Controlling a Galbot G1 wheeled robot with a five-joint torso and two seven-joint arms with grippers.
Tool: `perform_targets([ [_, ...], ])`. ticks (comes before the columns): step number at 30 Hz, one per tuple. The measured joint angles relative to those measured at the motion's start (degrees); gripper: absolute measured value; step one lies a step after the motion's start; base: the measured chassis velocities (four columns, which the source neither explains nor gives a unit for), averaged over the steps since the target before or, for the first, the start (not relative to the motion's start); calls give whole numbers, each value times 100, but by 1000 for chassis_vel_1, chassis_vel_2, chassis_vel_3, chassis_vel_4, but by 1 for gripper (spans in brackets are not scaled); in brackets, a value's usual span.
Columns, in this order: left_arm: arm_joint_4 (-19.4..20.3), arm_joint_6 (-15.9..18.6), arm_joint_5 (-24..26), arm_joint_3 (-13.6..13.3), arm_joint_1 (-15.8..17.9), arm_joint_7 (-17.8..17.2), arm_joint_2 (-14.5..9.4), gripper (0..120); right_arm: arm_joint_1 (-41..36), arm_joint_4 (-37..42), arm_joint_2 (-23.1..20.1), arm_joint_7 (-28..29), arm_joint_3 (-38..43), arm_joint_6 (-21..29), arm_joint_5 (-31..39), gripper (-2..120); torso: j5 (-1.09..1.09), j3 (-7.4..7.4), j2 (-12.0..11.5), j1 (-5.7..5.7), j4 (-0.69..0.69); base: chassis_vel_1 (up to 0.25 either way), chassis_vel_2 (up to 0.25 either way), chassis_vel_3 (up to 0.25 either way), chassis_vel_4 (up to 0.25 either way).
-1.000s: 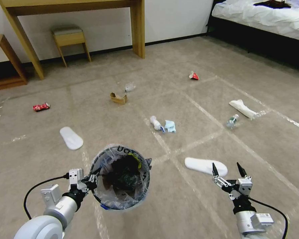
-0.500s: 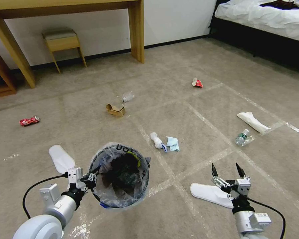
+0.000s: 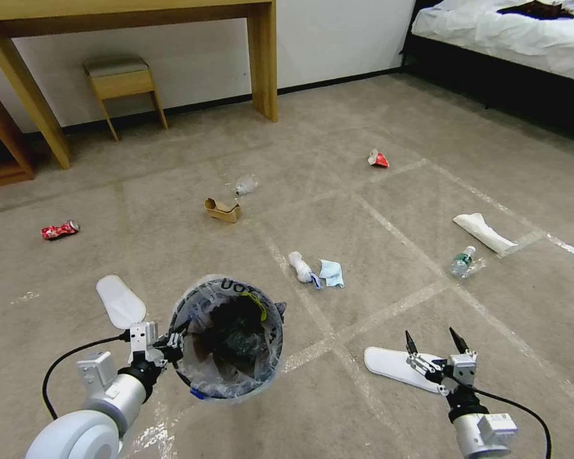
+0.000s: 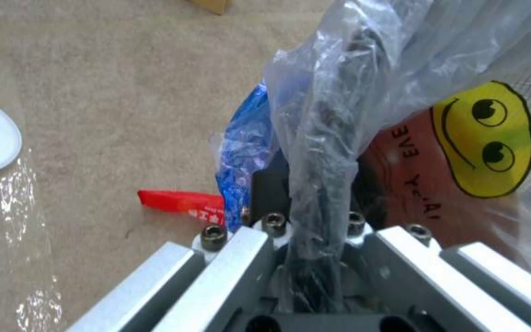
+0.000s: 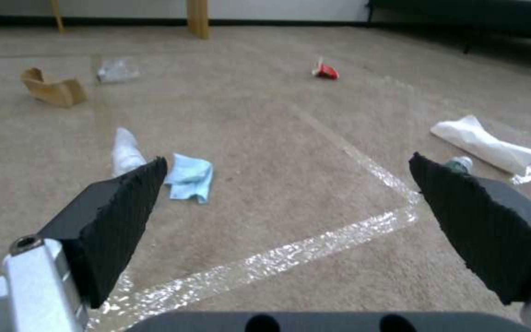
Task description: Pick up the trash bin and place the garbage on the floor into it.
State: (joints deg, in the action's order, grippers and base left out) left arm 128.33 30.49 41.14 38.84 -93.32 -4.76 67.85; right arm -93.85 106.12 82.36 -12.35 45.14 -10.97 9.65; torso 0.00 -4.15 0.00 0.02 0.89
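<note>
Trash bin (image 3: 229,338): pinched at rim by your left gripper (image 3: 172,347). Right gripper (image 3: 434,344): spread above slipper (image 3: 392,364). Collection step; next, likely descend, grip it.

Bag-lined trash bin (image 3: 228,338) held upright, garbage (image 3: 329,273) strewn on floor (image 3: 338,210)

On the floor (image 3: 376,115) I count two white flat slippers (image 3: 120,301) (image 3: 397,367), one red soda can (image 3: 60,230), one red foil wrapper (image 3: 377,159), one cardboard scrap (image 3: 222,210), one clear plastic wad (image 3: 245,185), one blue face mask (image 3: 331,273), one small plastic bottle (image 3: 462,262), two white crumpled pieces (image 3: 300,266) (image 3: 484,233). There is one trash bin (image 3: 228,336), and two grippers (image 3: 172,340) (image 3: 432,342).
</note>
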Motion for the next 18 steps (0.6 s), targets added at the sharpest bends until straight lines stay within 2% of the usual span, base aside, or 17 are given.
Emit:
perform_targets([
  [4,-71,50,138,6,137,-59,-85,0,246,-168,-286,104,-48,196,225,100,0,0,0,0,-1,0,0,0,0],
  [8,-90,55,150,8,157,-64,-94,0,285,-201,-334,119,-60,219,268,100,0,0,0,0,-1,0,0,0,0],
  [11,-321,106,288,6,341,-169,-170,0,602,-547,-876,196,-182,438,634,100,0,-1,0,0,0,0,0,0,0],
  [16,-449,108,312,25,378,-174,-186,0,745,-810,-1300,212,-325,611,826,100,2,-1,0,0,0,0,0,0,0],
  [18,-554,88,316,37,429,-140,-154,0,880,-1049,-1789,270,-539,800,923,100,0,-1,0,0,-1,0,0,0,0],
])
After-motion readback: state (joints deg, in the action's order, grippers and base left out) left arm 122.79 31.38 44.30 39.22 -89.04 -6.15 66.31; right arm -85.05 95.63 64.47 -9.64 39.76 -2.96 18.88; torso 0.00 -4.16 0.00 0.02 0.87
